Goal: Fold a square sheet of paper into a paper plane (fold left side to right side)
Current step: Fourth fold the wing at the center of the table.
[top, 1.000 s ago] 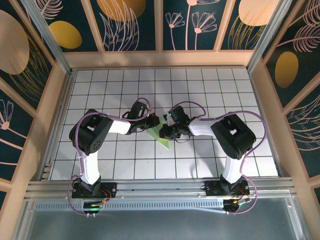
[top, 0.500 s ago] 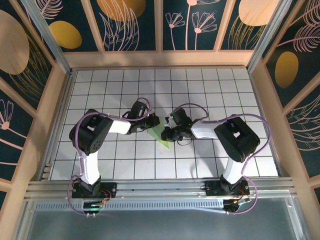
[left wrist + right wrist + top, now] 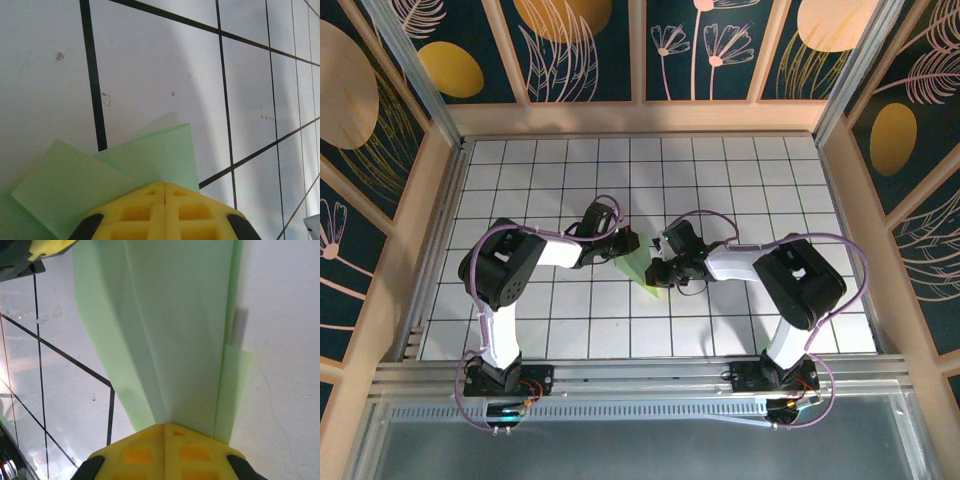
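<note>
The thin, pale green sheet of paper (image 3: 642, 268) lies on the white table with black grid lines (image 3: 740, 170), right in the middle between the two arms. It is folded into a long wedge with creases, and its narrow end points toward the arms' bases.

The left gripper (image 3: 628, 243) is at the far, wide end of the paper. Its yellow fingers (image 3: 145, 212) are closed tight together with nothing between them. The tips sit over the paper's edge. I cannot tell if they press on it or are just above it.

The right gripper (image 3: 658, 272) is at the other side of the wedge. Its yellow fingers (image 3: 185, 452) are closed too and hold nothing. They sit at the end of a long crease, with folded layers running away from them.

I think this paper is very light and floppy. It will slide on the smooth table if pushed, and it can crumple or tear if pulled hard. The creases will keep their shape once they are pressed flat.

The best place to grab looks like a loose edge or corner of the top flap – not the middle, where it lies flat. One gripper should hold the paper down while the other lifts.
</note>
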You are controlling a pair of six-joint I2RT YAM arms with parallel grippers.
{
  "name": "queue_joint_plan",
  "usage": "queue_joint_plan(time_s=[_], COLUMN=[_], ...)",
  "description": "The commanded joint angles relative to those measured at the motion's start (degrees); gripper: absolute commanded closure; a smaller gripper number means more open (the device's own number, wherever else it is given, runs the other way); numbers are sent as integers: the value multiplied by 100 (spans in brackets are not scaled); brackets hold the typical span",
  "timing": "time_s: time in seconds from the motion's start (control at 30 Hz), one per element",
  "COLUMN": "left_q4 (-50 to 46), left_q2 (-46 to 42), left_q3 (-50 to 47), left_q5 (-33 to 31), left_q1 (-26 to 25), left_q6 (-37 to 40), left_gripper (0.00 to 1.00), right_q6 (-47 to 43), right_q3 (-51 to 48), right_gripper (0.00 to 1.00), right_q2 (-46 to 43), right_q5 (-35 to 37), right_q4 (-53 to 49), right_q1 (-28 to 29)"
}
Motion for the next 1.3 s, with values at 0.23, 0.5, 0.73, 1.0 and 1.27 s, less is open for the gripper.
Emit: queue_joint_plan(time_s=[0.23,0.5,0.73,1.0,1.27], left_q4=[-780,-783,-782,-772,-785], left_q2=[329,328,328,320,321], left_q3=[-81,-86,-86,-88,-86], left_q5=[-646,-638,-634,-628,-616], left_q1=[68,72,68,70,68], left_q6=[131,131,130,131,148], left_gripper=[100,100,100,100,100], right_q6=[-39,-100,-103,128,174], right_q3=[-258,-314,-73,-144,-239], right_gripper=[100,100,100,100,100], right_q2=[-215,-381,-753,-744,-401], right_q5=[165,260,206,-429,-295], right_q4=[-831,-1021,-1060,-339,-156], right_q1=[104,108,81,88,95])
